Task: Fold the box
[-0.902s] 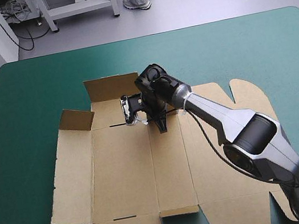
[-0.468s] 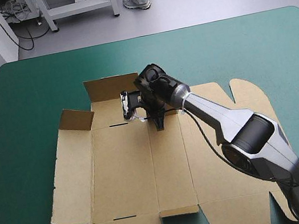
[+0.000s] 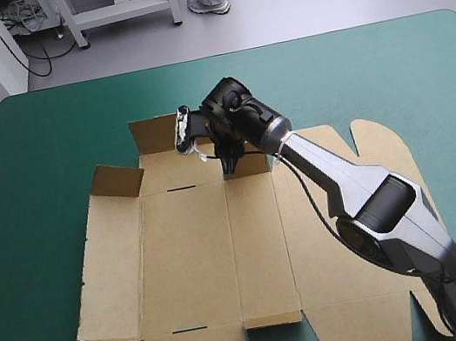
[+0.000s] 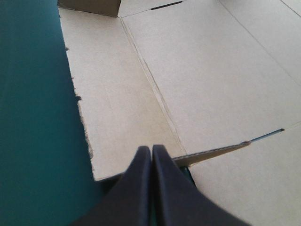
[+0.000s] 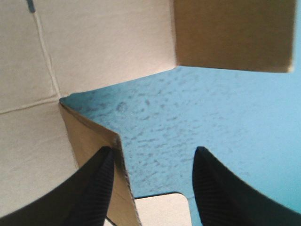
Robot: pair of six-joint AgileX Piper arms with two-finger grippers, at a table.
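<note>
The brown box [image 3: 190, 257] lies as a cut sheet, mostly flat, on the teal-green cover. A far flap [image 3: 170, 133] and a small flap at the far left corner [image 3: 117, 181] stand raised. My right gripper [image 3: 229, 168] points down at the box's far edge, open. In the right wrist view [image 5: 153, 165] one finger [image 5: 89, 188] stands beside a lifted narrow flap [image 5: 94, 141], with bare cover between the fingers and the raised far flap [image 5: 235, 33] ahead. My left gripper [image 4: 151, 153] is shut, low at the box's near left corner [image 4: 117, 117], holding nothing.
Bare teal-green cover [image 3: 353, 78] runs between the box and the table's far edge and along both sides. The sheet's rounded lid tabs [image 3: 377, 140] lie flat at the right. A small flap [image 3: 272, 322] stands slightly raised at the near edge.
My right gripper has moved from the box's inner panel toward the far edge and turned at the wrist. The narrow far flap beside it now stands lifted. The left arm has not moved.
</note>
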